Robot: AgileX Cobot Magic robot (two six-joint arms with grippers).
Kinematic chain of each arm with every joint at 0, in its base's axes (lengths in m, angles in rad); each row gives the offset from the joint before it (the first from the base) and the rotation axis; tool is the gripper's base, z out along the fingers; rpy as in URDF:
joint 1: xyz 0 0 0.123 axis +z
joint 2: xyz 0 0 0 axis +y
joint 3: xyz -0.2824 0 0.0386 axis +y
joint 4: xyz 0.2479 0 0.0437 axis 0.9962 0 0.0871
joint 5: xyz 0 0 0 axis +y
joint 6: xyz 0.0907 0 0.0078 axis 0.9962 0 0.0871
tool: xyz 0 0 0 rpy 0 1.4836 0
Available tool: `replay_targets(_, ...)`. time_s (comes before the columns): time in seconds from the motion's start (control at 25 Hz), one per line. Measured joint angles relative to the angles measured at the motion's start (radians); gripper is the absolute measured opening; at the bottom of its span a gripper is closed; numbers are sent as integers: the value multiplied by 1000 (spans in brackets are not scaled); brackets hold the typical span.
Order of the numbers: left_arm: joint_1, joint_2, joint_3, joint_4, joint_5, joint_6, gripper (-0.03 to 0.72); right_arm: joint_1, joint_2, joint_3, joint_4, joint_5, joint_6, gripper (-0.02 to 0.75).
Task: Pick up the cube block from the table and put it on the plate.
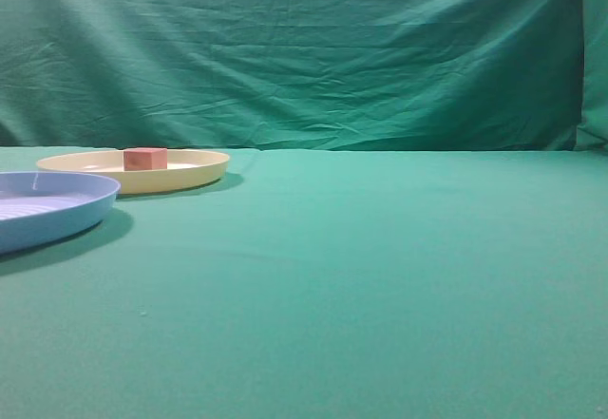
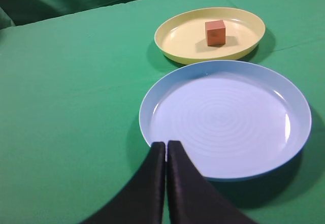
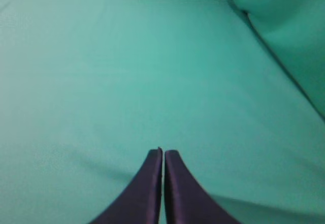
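It looked like a staged test setup. Green cloth covered the surface (image 1: 380,286). A wrinkled green backdrop (image 1: 304,48) filled the frame's top.

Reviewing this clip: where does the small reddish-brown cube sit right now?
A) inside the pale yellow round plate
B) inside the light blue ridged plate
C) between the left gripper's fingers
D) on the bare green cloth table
A: the small reddish-brown cube rests inside the pale yellow round plate, while the left gripper is shut and holds nothing.

We see a brick-red cube block (image 2: 215,32); a cream plate (image 2: 177,41); a light blue ridged plate (image 2: 226,120); green table cloth (image 2: 71,92); black gripper fingers (image 2: 147,188).
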Motion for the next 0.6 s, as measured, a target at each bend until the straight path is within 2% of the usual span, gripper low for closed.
replay_targets(0.2, 0, 0, 0, 0, 0, 0, 0, -2, 0, 10, -3, -52, -16, 0)
replay_targets(0.6, 0, 0, 0, 0, 0, 0, 0, -2, 0, 10, -3, -54, -29, 0)
